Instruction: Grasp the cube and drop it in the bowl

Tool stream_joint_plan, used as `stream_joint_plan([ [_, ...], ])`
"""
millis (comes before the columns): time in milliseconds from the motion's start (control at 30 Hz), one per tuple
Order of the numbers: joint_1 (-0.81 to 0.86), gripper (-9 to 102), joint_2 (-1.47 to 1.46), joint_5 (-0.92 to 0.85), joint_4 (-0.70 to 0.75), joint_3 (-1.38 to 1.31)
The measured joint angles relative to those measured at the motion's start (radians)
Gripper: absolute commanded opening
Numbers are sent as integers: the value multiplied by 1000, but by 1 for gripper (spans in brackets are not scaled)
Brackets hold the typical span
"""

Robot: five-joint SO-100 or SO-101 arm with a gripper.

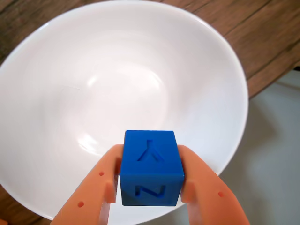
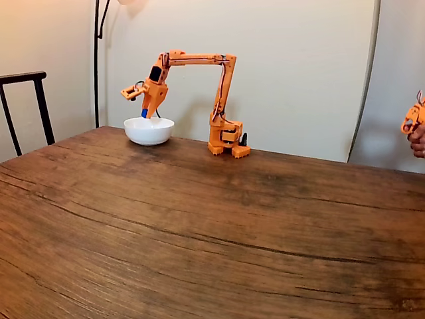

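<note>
The orange two-finger hand (image 1: 151, 199) was clamped on the small bright-blue cube (image 1: 151, 168) above the glossy white bowl (image 1: 56, 93). The cube sat toward the bowl's 6 o'clock rim in the wrist view, so a release there risked a bounce out.

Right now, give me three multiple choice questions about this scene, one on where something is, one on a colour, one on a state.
1. Where is the cube?
A. Lying on the table
B. Above the bowl, between the fingers
C. Beside the arm's base

2. What colour is the cube?
A. Red
B. Green
C. Blue

3. What is the hand doing?
A. Shut on the cube
B. Open and empty
C. Resting flat on the table

Answers: B, the wrist view shows white bowl behind the cube; C, its faces are bright blue; A, orange fingers press both its sides.
</note>
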Motion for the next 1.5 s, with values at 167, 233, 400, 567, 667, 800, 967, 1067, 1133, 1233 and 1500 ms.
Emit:
stream_joint_plan([
  [167, 29, 11, -25, 12, -15, 0],
  [233, 51, 16, -25, 12, -15, 0],
  [400, 49, 29, -40, 58, -17, -2],
  [567, 61, 31, -81, 84, -17, -2],
  [667, 60, 31, -81, 84, -17, -2],
  [800, 49, 31, -83, 84, -9, -3],
  [967, 8, 31, -83, 78, 74, -81],
  [1067, -31, 31, -83, 78, 156, -187],
  [1133, -63, 32, -83, 78, 221, -265],
  [1233, -109, 35, -83, 78, 321, -383],
  [1500, -236, 44, -83, 60, 538, -623],
])
